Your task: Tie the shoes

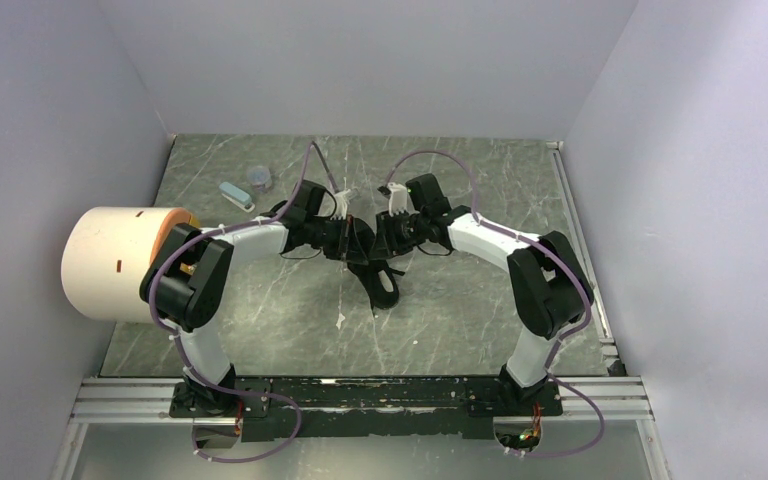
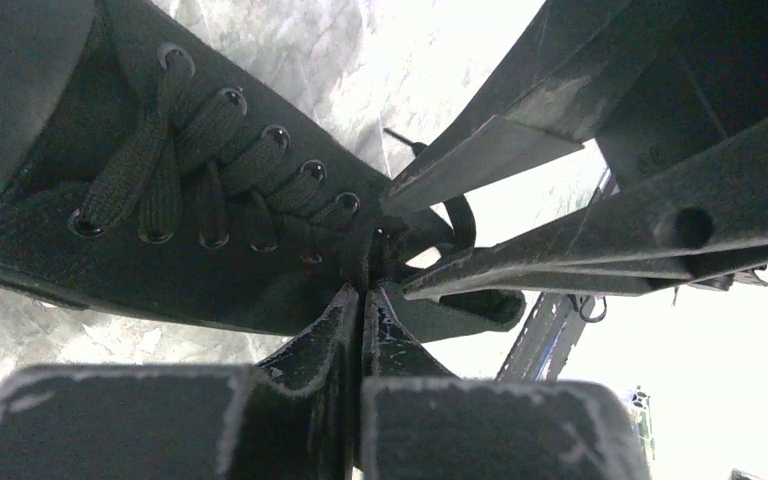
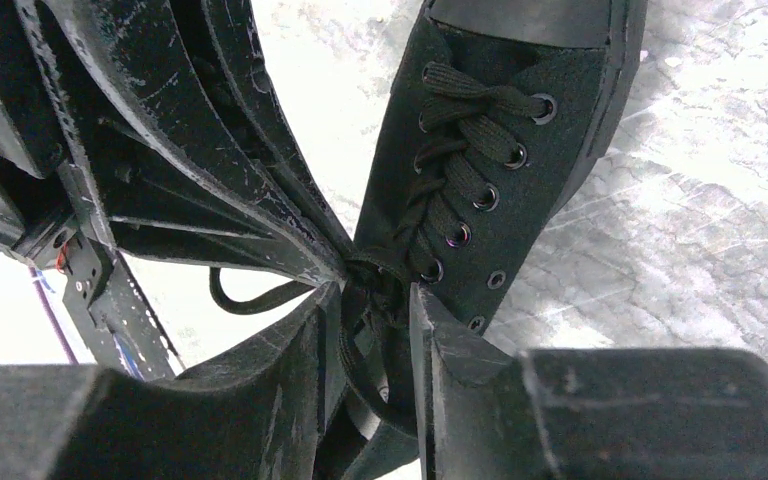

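Note:
The black shoe (image 1: 378, 277) lies mid-table, its sole end toward the arms. Both grippers meet at the top of its laces. In the left wrist view the shoe (image 2: 110, 265) shows its laced eyelets (image 2: 210, 130). My left gripper (image 2: 362, 292) is shut, with a lace strand pinched at its tips by the top eyelets. The right gripper's fingers (image 2: 560, 240) cross just above it. In the right wrist view my right gripper (image 3: 378, 300) is open, and a lace loop (image 3: 360, 350) hangs between its fingers next to the shoe (image 3: 530, 200). Seen from above, the grippers are left (image 1: 350, 240) and right (image 1: 387, 235).
A large white roll with an orange end (image 1: 120, 262) lies at the left edge. A small blue-and-white object (image 1: 237, 194) and a grey cap (image 1: 258, 178) sit at the back left. A metal rail (image 1: 360, 395) runs along the near edge. Walls close in on three sides.

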`<control>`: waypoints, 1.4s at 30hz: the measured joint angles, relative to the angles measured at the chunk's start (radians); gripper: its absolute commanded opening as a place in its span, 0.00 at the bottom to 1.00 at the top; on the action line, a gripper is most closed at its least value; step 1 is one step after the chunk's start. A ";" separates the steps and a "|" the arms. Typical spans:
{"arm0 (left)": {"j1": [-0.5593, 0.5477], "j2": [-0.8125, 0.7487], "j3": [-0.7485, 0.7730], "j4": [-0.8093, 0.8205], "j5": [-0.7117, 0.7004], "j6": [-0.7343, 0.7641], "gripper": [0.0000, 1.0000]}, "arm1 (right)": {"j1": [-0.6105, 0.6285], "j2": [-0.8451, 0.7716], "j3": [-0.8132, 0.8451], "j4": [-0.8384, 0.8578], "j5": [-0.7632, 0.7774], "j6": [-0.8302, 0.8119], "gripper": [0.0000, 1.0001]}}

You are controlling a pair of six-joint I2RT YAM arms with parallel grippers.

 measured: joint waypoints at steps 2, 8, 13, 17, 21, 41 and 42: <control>0.000 0.000 0.006 -0.001 0.000 0.002 0.05 | 0.003 0.001 0.000 0.000 0.005 -0.003 0.32; 0.000 0.000 0.014 -0.006 0.001 0.002 0.05 | 0.006 0.005 0.000 0.001 0.016 -0.008 0.08; 0.000 0.001 0.015 -0.008 0.001 0.003 0.05 | 0.006 0.008 0.000 0.000 0.030 -0.014 0.00; 0.000 0.002 0.019 -0.018 0.000 0.008 0.05 | 0.006 0.007 0.000 0.000 0.040 -0.013 0.00; 0.000 0.005 0.020 -0.018 0.000 0.008 0.05 | 0.007 -0.020 -0.003 -0.004 0.042 -0.010 0.00; 0.006 0.034 0.058 0.003 -0.027 -0.015 0.05 | -0.024 -0.064 -0.008 -0.022 0.054 0.031 0.30; 0.006 0.034 0.058 -0.001 -0.029 -0.007 0.05 | -0.030 -0.055 0.004 -0.027 0.060 0.027 0.30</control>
